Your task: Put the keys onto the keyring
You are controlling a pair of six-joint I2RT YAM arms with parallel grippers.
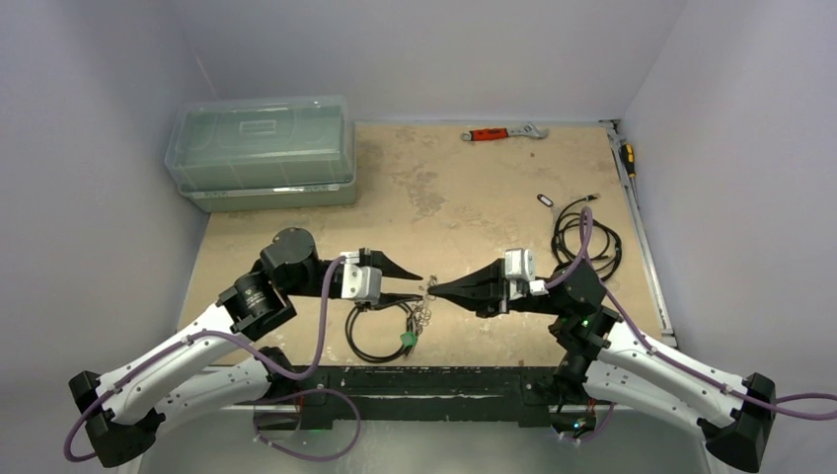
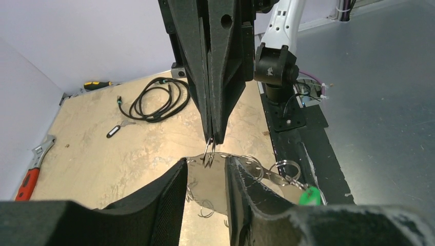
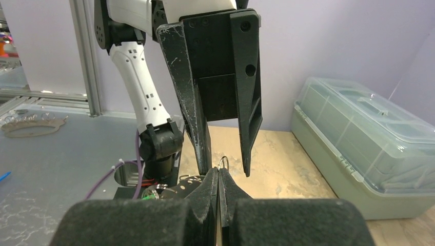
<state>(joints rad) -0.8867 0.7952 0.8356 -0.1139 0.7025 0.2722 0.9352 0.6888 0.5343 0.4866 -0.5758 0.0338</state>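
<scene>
The right gripper point(image 2: 212, 139) has its jaws closed on a thin silvery wire that I take to be the keyring point(image 2: 209, 155), held between the 2 arms over the table point(image 1: 464, 188). The left gripper point(image 2: 206, 165) has its jaws open, with 1 finger on each side of the keyring, apparently not touching it. The keys point(image 1: 422, 312) trail in a small cluster from the keyring toward the arm bases, ending at the green piece point(image 1: 407, 340). Whether each key is already threaded is too small to tell.

The wire is pinched only at the very tips of the right jaws, so any tug from the left side could pull it free and drop the whole cluster. The 2 grippers are nearly tip to tip at the keyring, and a closing left finger could strike the right jaws or miss the thin wire. The loose keys could also swing and snag.

The table is a worn, blotchy tan board enclosed by pale lilac walls. Well beyond the keyring lies the red-handled wrench point(image 1: 503, 132). The black cable coil point(image 1: 587, 242) lies to the keyring's right, and a clear lidded plastic box point(image 1: 262, 148) sits far beyond it to the left.
</scene>
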